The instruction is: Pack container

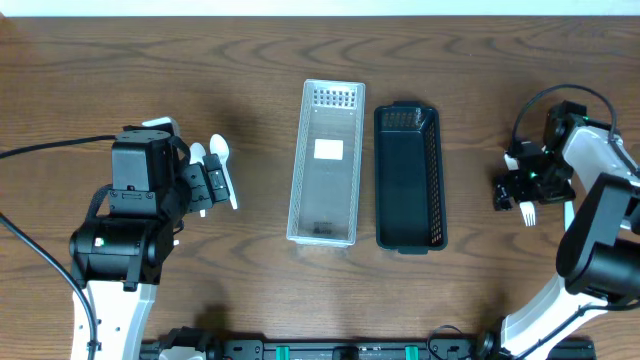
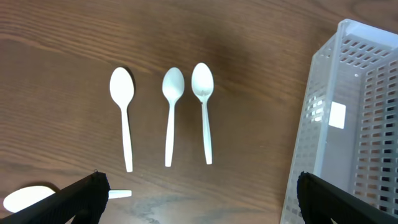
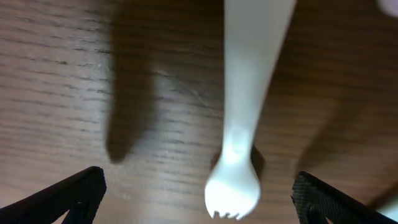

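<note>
One white fork (image 3: 247, 112) lies on the table (image 3: 62, 93) between the right tool's (image 3: 202, 202) wide-apart fingers (image 3: 74, 196).

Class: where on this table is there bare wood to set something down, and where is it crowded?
Bare wood lies between the spoons and the white basket, and between the black basket and the right gripper. Crowded: the baskets stand almost touching; spoons lie by the left gripper.

Surface: table (image 1: 250, 60) of dark brown wood grain, filling nearly every view.
Far edge: pale strip (image 1: 320, 7) beyond the tabletop; wall or floor, cannot tell.
Near edge: black rail (image 1: 330, 351) with green fittings.
Light: soft, overhead; blurred shadows on the wood.
</note>
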Available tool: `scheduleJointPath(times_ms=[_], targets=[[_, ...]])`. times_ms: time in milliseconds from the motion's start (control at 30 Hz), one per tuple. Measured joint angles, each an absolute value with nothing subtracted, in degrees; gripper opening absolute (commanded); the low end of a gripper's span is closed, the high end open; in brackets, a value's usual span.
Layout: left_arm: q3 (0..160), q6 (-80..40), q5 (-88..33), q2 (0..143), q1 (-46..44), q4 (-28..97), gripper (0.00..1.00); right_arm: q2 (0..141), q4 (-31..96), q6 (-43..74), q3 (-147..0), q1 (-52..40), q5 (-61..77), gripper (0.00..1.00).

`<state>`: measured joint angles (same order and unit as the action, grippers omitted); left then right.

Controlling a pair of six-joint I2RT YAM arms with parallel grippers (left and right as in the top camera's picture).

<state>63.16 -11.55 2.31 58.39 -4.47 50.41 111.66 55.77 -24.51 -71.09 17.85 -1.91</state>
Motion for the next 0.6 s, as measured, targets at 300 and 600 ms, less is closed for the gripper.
scheduleJointPath(times_ms=[300, 600], targets=[[63.2, -11.6, 3.2, 58.4, -4.5, 50.4, 0.98, 112.4, 55.8, -24.3, -71.1, 19.1, -1.5, 0.99], [63.2, -11.6, 3.2, 58.4, -4.5, 50.4, 0.98, 112.4, 55.8, -22.4, -71.1, 21.9, -2.2, 0.98]])
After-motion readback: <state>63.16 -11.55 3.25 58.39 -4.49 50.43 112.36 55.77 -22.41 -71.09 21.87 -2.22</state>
